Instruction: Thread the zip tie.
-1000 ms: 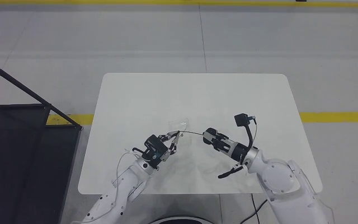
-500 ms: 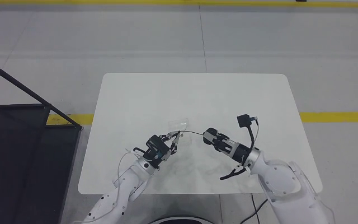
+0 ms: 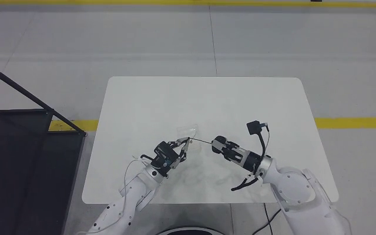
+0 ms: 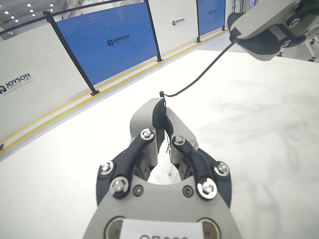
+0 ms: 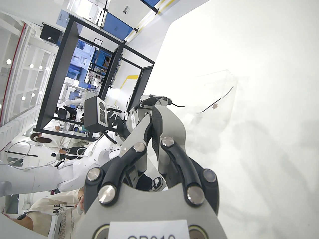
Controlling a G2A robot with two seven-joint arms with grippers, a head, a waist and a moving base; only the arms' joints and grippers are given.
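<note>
A thin black zip tie (image 3: pixel 201 140) spans the gap between my two grippers above the white table (image 3: pixel 147 106). In the left wrist view my left gripper (image 4: pixel 162 104) is shut on the tie just behind its small square head (image 4: pixel 161 93), and the strap (image 4: pixel 199 78) curves up and away to the right gripper (image 4: pixel 236 38), which is shut on the far end. From above, the left gripper (image 3: pixel 187 141) and right gripper (image 3: pixel 216 141) face each other near the table's middle front. The right gripper (image 5: pixel 155 109) shows shut pads in its own view.
A clear plastic bag (image 3: pixel 189 128) lies on the table just behind the grippers; it also appears as a bag (image 5: pixel 219 93) with a dark strip inside. A black frame (image 3: pixel 29 153) stands off the table's left side. Wide bare tabletop lies behind.
The right arm has shifted very slightly back and forth. Both grippers keep their hold on the tie in about the same place.
</note>
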